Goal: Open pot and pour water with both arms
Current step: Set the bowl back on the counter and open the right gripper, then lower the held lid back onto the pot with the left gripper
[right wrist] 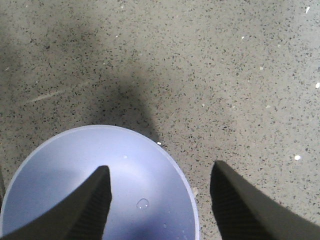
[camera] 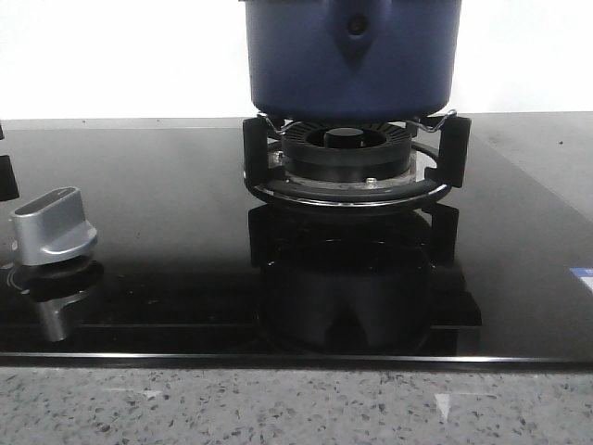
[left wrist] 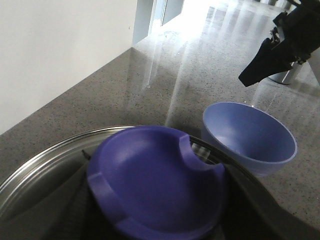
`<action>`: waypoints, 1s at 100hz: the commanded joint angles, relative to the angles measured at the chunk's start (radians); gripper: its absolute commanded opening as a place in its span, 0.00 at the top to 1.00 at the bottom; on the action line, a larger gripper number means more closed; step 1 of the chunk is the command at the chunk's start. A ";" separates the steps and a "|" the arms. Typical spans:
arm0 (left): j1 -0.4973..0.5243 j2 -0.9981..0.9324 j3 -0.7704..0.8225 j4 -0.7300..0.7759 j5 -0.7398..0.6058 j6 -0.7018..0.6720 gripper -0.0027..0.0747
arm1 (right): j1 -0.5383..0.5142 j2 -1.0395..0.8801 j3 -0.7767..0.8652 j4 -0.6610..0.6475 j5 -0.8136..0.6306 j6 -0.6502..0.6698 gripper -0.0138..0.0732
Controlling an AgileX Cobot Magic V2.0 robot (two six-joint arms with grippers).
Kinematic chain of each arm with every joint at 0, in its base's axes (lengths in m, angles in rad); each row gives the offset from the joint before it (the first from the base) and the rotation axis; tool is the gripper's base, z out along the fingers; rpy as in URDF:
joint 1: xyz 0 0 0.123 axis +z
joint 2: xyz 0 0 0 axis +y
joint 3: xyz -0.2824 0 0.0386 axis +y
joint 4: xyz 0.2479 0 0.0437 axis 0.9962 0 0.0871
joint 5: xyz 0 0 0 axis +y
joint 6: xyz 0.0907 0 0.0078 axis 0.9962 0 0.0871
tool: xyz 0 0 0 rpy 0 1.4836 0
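Note:
The dark-blue pot [camera: 352,56] stands on the burner in the front view, its top cut off by the frame; neither gripper shows there. In the left wrist view my left gripper [left wrist: 155,200] is shut on the purple-blue knob [left wrist: 155,180] of a steel-rimmed glass lid [left wrist: 45,157], with dark fingers on both sides of the knob. Beside the lid, a light-blue bowl [left wrist: 247,132] sits on the speckled counter. My right gripper [right wrist: 160,170] hangs open above that bowl [right wrist: 60,175], one finger over its inside and the other over the counter. A water drop [right wrist: 142,203] lies in the bowl.
The burner grate [camera: 352,162] sits on a black glass hob [camera: 167,185] with a silver stove knob [camera: 54,227] at the left. The speckled stone counter [right wrist: 200,60] runs to a white wall [left wrist: 55,50]. The right arm's fingers [left wrist: 260,60] hover above the bowl.

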 commanded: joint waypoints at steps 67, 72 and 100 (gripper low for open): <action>-0.019 -0.043 -0.037 -0.011 0.052 -0.008 0.26 | -0.006 -0.034 -0.032 0.020 -0.029 -0.002 0.39; -0.017 -0.043 -0.037 -0.011 0.052 -0.008 0.22 | -0.006 -0.034 -0.032 0.021 -0.029 -0.002 0.39; 0.042 -0.071 -0.140 -0.026 0.082 -0.010 0.20 | -0.006 -0.034 -0.032 0.045 -0.029 -0.002 0.39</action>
